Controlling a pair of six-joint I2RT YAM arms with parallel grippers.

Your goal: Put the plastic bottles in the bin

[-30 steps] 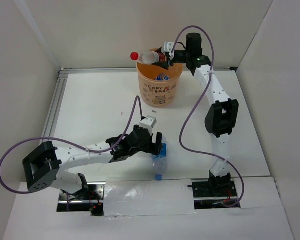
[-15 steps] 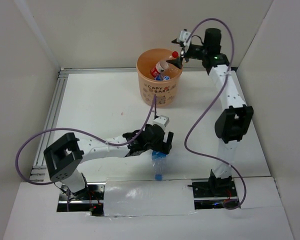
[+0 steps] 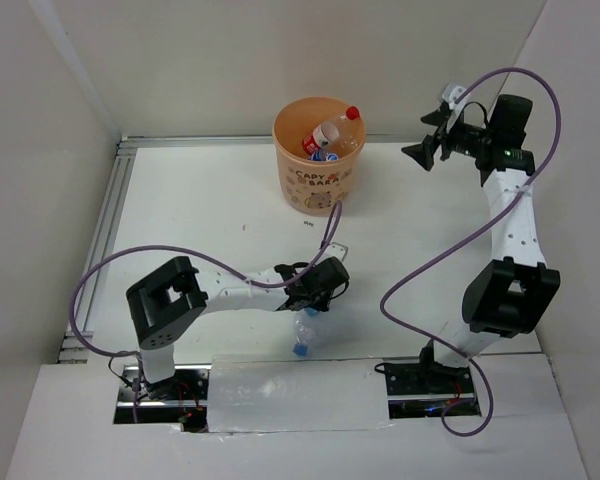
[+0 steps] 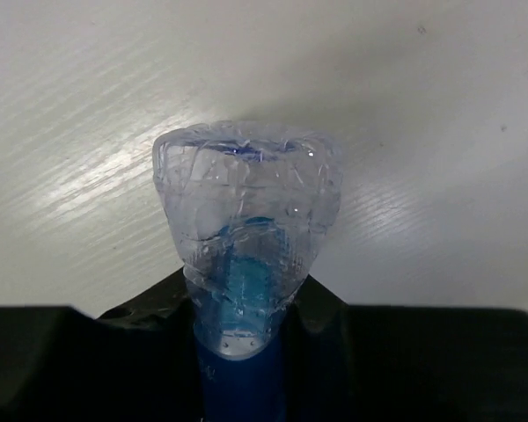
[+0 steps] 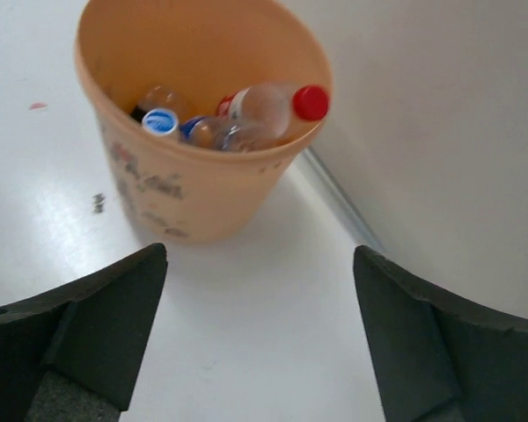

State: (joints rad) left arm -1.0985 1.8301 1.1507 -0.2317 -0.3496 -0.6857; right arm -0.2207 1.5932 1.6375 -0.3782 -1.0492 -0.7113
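The orange bin (image 3: 298, 183) stands at the back of the table with several plastic bottles inside. A red-capped bottle (image 3: 332, 130) leans against its rim. The right wrist view shows the bin (image 5: 202, 189), that red-capped bottle (image 5: 268, 105) and a blue-capped one (image 5: 161, 121). My right gripper (image 3: 425, 152) hangs open and empty to the right of the bin, its fingertips wide apart (image 5: 260, 255). My left gripper (image 3: 318, 297) is shut on a clear blue-labelled bottle (image 3: 304, 333) lying near the table's front edge. In the left wrist view the bottle's base (image 4: 246, 202) sticks out between the jaws (image 4: 246, 303).
White walls enclose the table on three sides. A metal rail (image 3: 105, 235) runs along the left side. A taped white sheet (image 3: 290, 395) covers the front edge between the arm bases. The right arm's purple cable (image 3: 420, 275) loops over the table's right half.
My right gripper let the red-capped bottle drop into the bin and pulled away to the right. My left gripper swung over the blue-labelled bottle and shut on it.
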